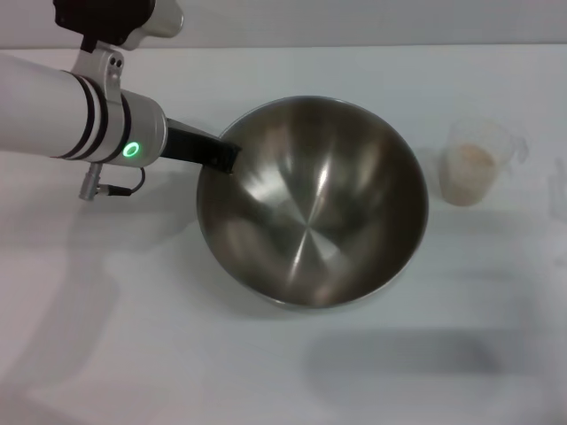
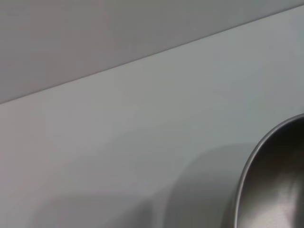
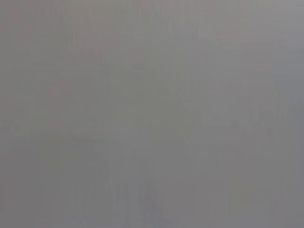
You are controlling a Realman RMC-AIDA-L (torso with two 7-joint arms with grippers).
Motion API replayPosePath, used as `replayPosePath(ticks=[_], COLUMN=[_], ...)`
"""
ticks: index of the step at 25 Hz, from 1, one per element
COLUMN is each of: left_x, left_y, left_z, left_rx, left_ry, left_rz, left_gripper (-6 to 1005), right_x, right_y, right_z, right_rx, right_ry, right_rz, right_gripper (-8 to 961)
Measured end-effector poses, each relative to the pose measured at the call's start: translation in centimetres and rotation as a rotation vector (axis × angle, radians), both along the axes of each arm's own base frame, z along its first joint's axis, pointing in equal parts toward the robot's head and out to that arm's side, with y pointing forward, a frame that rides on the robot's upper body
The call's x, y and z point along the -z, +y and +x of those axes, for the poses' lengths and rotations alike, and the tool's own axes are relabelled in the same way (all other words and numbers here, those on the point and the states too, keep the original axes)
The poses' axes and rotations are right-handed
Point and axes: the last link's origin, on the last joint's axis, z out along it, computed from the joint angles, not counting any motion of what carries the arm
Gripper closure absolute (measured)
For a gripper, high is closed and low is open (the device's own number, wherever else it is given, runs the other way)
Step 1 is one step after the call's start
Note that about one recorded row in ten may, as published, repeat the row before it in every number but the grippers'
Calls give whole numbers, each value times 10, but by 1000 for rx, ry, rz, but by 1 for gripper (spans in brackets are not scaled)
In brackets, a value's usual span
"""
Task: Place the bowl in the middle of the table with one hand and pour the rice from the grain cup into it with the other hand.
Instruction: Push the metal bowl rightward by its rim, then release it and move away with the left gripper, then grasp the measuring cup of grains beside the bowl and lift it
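While the plain white flat table [image 1: 133, 336] fills the head view, the large round stainless-steel mixing bowl [image 1: 310, 199], shiny and empty inside, sits near its middle, tilted so its opening faces the camera. The left gripper [image 1: 220, 156] reaches in from the robot's left, and its dark finger lies against the bowl's left rim, apparently pinching the wall there, though whether the jaws are truly clamped cannot be told from these views. The left wrist view shows only a curve of the bowl's rim over bare table. Just to the robot's right of the bowl, near but not touching, stands the small clear plastic grain cup [image 1: 474, 164], upright, with pale beige rice [image 1: 467, 168] filling its lower part. The cup lies on the far side of the bowl from the left gripper, so the right arm is judged the nearer one for the pour. The right gripper is not in view.
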Motion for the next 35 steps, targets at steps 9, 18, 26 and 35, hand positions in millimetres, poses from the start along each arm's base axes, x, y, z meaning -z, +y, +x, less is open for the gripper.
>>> replayPosePath(ticks=[9,18,26,35], left_x=[2,-1,-31,-19], left_y=[2,5,20,20], left_z=[6,12,6,1], left_rx=[51,120,179,235], left_ry=[-45,-51,-129,-81], left_rz=[1,57,338,346], left_gripper=[912,770,531,550], right_x=[0,-1,-2,-3], right_y=[-3,-6,-6,-6], right_z=[1,1,0,-2], right_rx=[-3,-4,-8,-21], right_ry=[-3,-4,-4,-3], right_rz=[0,9,15,27], right_gripper=[468,468,469,470])
